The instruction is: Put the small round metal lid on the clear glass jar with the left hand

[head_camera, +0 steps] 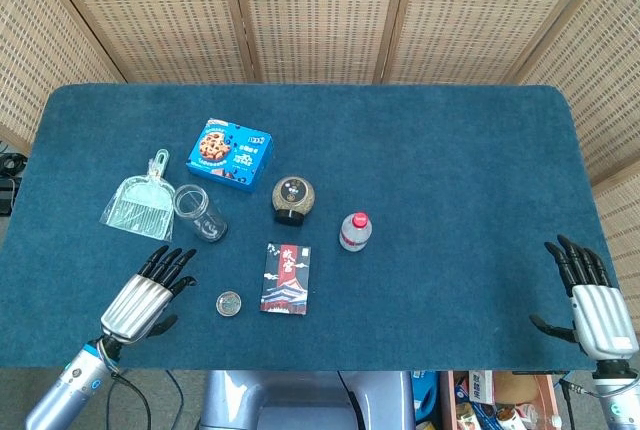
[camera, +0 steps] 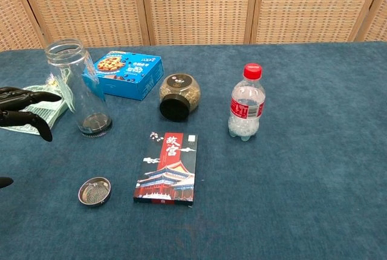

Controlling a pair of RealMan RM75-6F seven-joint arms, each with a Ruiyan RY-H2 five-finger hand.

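Left robot hand (head_camera: 148, 293) hovers low over the near left part of the blue-carpeted counter (head_camera: 450, 180), palm down, its dark fingers (camera: 24, 98) spread apart and holding nothing. Just to its right, close to the fingertips but not touching them, the small round metal lid (head_camera: 229, 302) lies flat on the counter, its perforated inside facing up. Ahead of the hand and slightly to its right stands the clear glass jar (head_camera: 197, 212), upright, open at the top and empty. Ahead and to the left of the hand, beside the jar, a pale green mini dustpan in a clear wrapper (head_camera: 139, 203) lies flat.

Right of the lid, a black and red box printed with a palace picture (head_camera: 286, 277) lies flat. Beyond it, a squat glass jar with a black lid (head_camera: 292, 198), filled with something greenish brown, lies tipped on its side. A blue cookie box (head_camera: 230, 153) sits farther back, behind the clear jar. A small water bottle with a red cap (head_camera: 354, 231) stands upright well to the right of the hand.

Right robot hand (head_camera: 590, 300) hovers over the far right near corner of the counter, fingers extended and apart, holding nothing.
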